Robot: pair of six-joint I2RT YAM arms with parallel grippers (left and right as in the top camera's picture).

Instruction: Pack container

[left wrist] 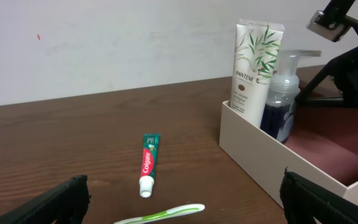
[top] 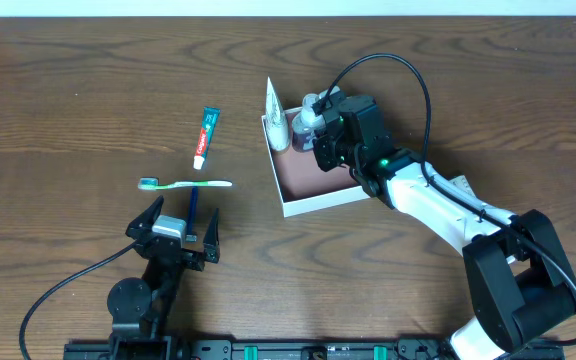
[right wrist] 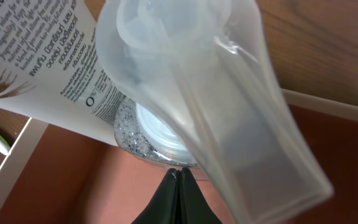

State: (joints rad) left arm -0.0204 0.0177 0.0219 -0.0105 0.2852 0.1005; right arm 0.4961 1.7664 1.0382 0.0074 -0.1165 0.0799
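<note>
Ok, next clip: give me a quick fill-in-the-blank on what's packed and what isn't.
1. ____ items stand in the container: a tube and a pump bottle.
2. The toothpaste lies ____ the container.
3. The left gripper is ____.
Missing words: Two; outside; open.

Even bright light, soft shadows; pump bottle [right wrist: 216, 112] blurred (right wrist view).
</note>
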